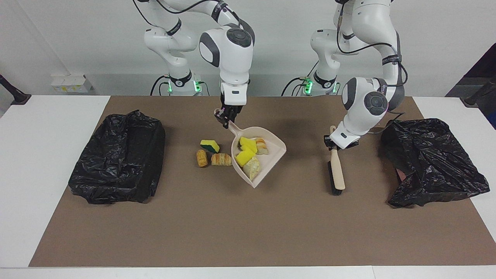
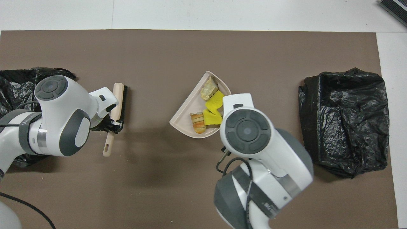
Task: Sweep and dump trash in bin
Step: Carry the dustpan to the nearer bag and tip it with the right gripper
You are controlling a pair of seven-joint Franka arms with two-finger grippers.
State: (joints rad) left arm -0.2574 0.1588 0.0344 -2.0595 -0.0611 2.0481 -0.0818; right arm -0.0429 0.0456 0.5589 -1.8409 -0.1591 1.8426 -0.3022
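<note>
High facing camera, steep overhead camera (opposed), both covering brown mat.
</note>
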